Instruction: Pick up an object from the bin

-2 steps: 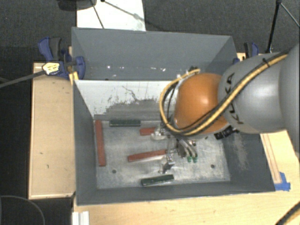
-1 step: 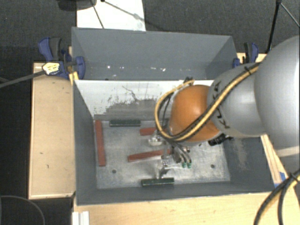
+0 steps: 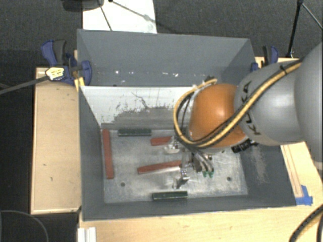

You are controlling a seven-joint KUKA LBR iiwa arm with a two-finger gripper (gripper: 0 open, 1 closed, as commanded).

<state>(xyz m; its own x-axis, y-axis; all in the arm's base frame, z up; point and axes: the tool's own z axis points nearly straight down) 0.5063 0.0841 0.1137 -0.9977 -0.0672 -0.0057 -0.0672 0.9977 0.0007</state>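
The gripper [image 3: 187, 174] sits low in the middle of the bin [image 3: 91, 150], at the end of a red-brown bar [image 3: 157, 169] lying toward its nine o'clock. Whether it is released or clenched cannot be told. This is probably the grasping step, and the next move calls for firm closure, then a lift.

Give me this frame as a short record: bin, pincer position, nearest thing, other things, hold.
bin: grey metal bin
position: pincer low over the floor, right of centre
nearest: reddish-brown flat bar mid-floor, right end at the pincer
others: long reddish-brown bar by left wall; short reddish-brown bar; rear dark green bar; front dark green bar
hold: cannot tell
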